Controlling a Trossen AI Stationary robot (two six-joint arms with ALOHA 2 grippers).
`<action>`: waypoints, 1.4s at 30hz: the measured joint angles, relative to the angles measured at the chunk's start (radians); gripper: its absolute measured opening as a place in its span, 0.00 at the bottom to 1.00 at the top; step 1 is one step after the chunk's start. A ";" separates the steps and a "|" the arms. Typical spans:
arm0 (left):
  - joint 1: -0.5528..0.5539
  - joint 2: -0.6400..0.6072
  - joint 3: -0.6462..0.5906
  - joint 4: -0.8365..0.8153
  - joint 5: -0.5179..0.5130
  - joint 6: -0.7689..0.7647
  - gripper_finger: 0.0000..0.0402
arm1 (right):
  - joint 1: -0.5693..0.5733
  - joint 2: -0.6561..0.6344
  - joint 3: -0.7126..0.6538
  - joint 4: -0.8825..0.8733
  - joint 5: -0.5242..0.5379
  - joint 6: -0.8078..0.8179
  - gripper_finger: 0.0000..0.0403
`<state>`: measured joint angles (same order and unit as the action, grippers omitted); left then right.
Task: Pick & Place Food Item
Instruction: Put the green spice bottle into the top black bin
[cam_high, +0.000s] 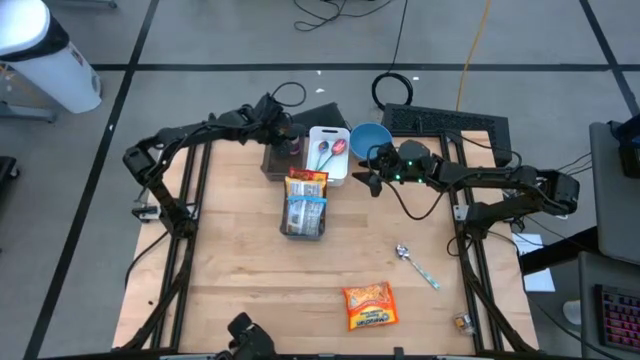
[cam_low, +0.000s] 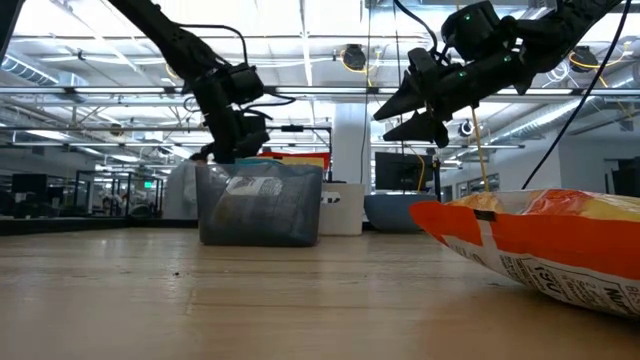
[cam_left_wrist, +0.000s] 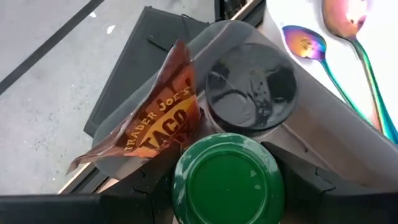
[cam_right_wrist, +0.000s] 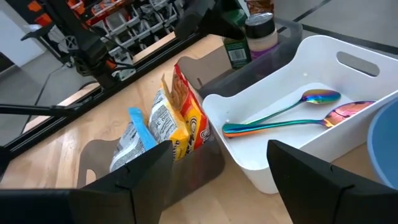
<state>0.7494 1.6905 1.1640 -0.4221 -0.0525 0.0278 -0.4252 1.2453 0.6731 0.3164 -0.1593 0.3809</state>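
Note:
At the table's far middle, my left gripper (cam_high: 287, 140) reaches down into a grey bin (cam_high: 272, 160) and is shut on a jar with a green lid (cam_left_wrist: 224, 180). Beside that jar in the bin stand a dark-lidded jar (cam_left_wrist: 249, 87) and a brown taco seasoning packet (cam_left_wrist: 155, 118). My right gripper (cam_high: 372, 172) hovers open and holds nothing, near the white tray (cam_right_wrist: 298, 81) and right of it. An orange snack bag (cam_high: 368, 305) lies flat near the table's front edge. My left gripper pinches the green-lidded jar between its two fingers (cam_left_wrist: 146, 193), at the sides of the lid (cam_left_wrist: 181, 186). The fingers slant down from above. The jar stands upright inside the grey bin (cam_right_wrist: 273, 31). The bin wall hides its base, so whether it rests there cannot be told.
The white tray (cam_high: 328, 150) holds two iridescent spoons (cam_right_wrist: 280, 118). A blue bowl (cam_high: 368, 135) stands to its right. A second grey bin (cam_high: 304, 205) with several snack packets sits at mid-table. A loose spoon (cam_high: 415, 265) lies to the right. Bare wood lies at the near left.

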 joint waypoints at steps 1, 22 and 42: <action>0.006 0.000 -0.009 0.013 0.001 -0.005 0.51 | 0.000 0.000 0.000 0.000 0.000 0.000 0.63; 0.042 0.000 -0.059 0.111 0.048 -0.026 0.60 | 0.000 0.000 0.000 0.000 0.001 0.011 0.63; 0.042 -0.071 -0.059 0.098 0.053 -0.022 0.63 | 0.000 0.000 0.000 0.000 0.001 0.012 0.63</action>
<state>0.7918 1.6192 1.1049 -0.3242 0.0002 0.0059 -0.4255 1.2453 0.6731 0.3164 -0.1581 0.3927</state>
